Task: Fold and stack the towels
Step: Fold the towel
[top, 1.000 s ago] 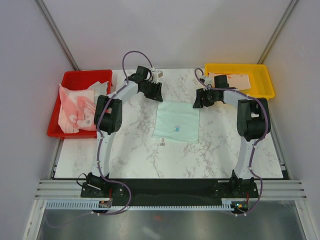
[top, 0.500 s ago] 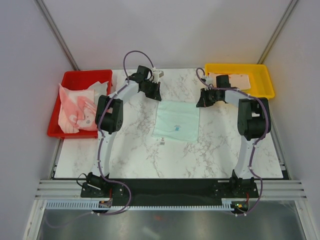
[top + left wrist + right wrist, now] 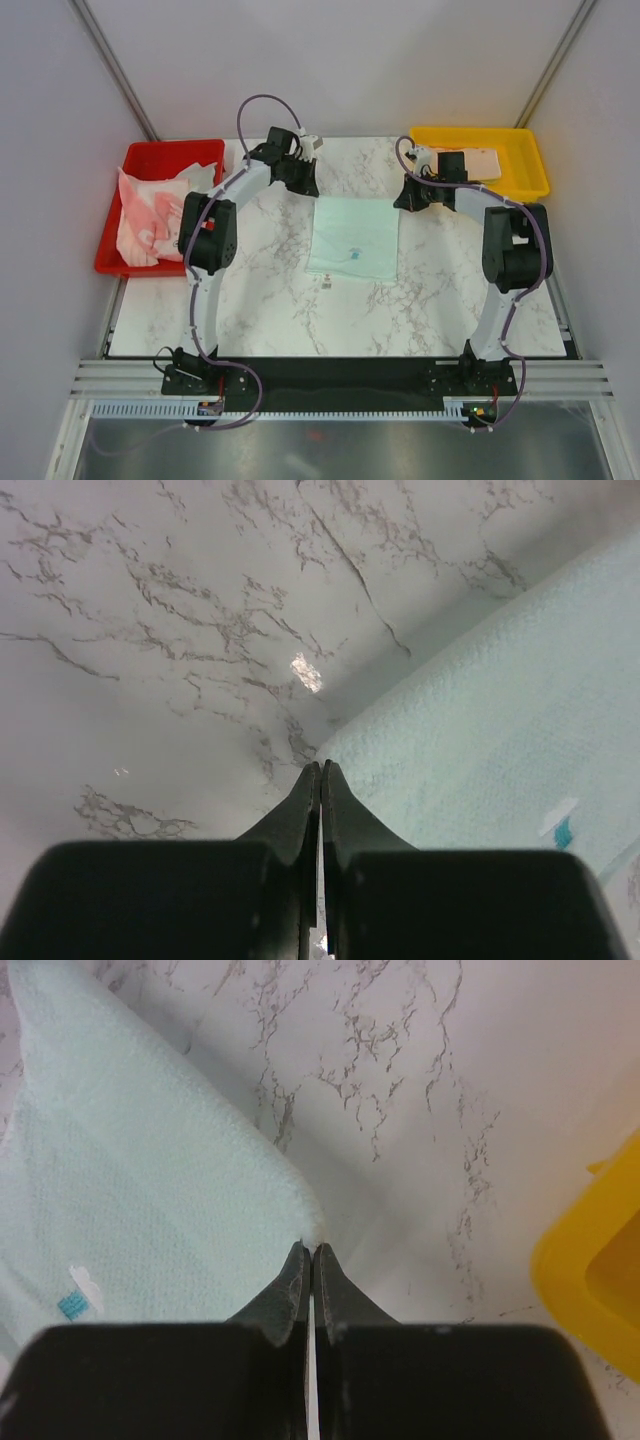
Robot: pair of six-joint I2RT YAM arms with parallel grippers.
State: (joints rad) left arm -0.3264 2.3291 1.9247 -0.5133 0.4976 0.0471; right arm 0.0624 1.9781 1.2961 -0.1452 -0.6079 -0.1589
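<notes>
1. Mint-green towel [image 3: 352, 238], with a small teal-and-white tag [image 3: 562, 828].
2. Table [image 3: 260, 290] beneath it: white marble, grey veins.
3. Left of it: red tray [image 3: 140, 158], pink-and-white towels [image 3: 150, 215].
4. Right of it: yellow tray [image 3: 530, 165], peach towel [image 3: 480, 160].

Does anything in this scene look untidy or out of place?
The pink towels in the red tray lie crumpled in a heap, not folded. The mint towel is held up at its far edge by both grippers; nothing else stands out.
</notes>
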